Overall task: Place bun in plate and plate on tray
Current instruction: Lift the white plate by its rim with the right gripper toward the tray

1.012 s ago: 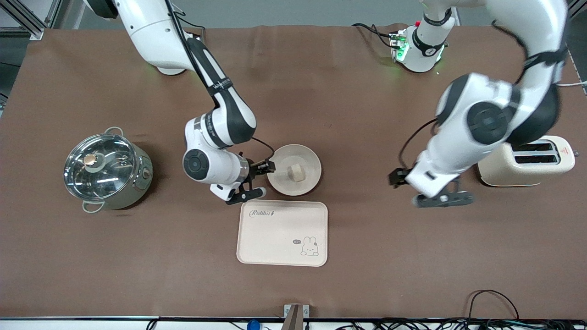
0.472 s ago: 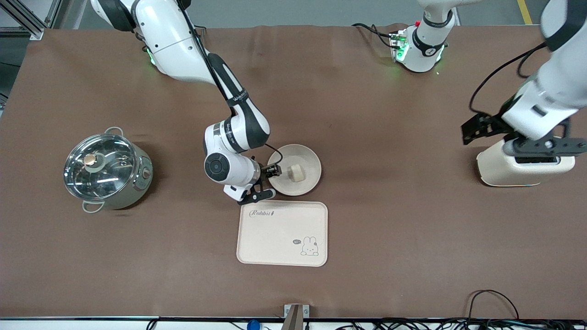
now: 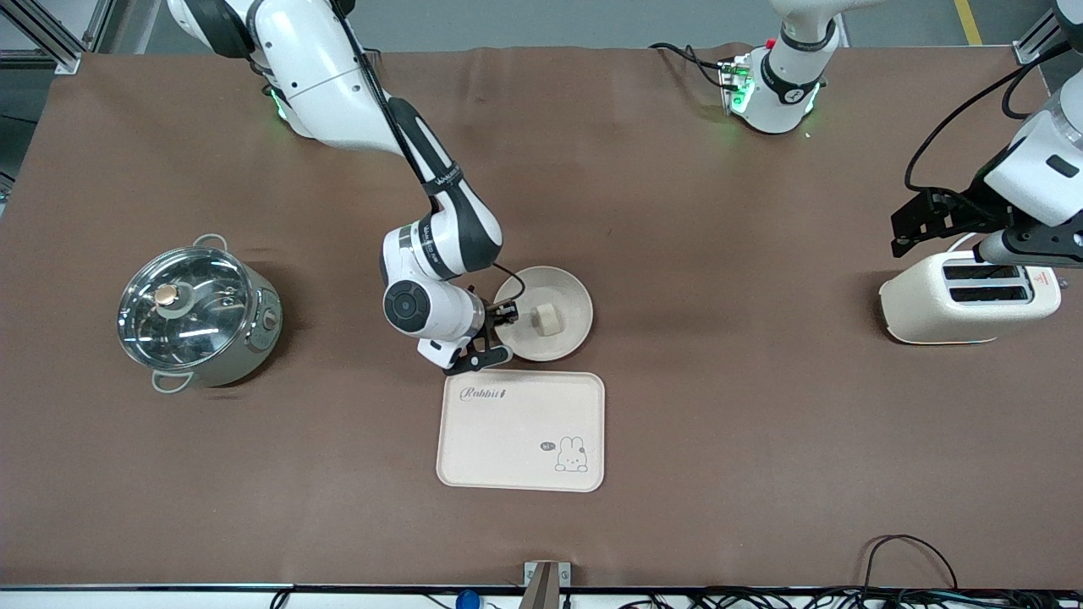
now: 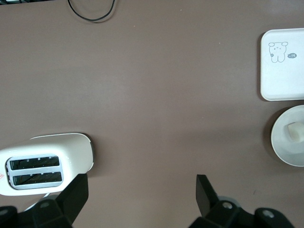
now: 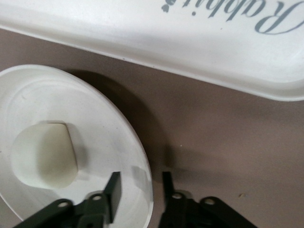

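The bun (image 3: 547, 319) lies already in the plate (image 3: 565, 331), so the first half of your task looks done. The plate stands on the table (image 3: 761, 440) near its middle, just beside the tray (image 3: 508, 448), which lies closer to the table's front edge. The plate is not yet on the tray.

Your right gripper (image 5: 138, 187) is low at the plate's rim, on the side toward the right arm's end. Its fingers (image 5: 114, 187) are parted with the rim between them, one inside and one outside, not pressed together.

Your left gripper (image 4: 138, 192) hangs over the toaster (image 3: 969, 300) near the left arm's end, fingers spread wide and empty; this arm waits.

What is left: close on the rim, lift, and set the plate on the tray.
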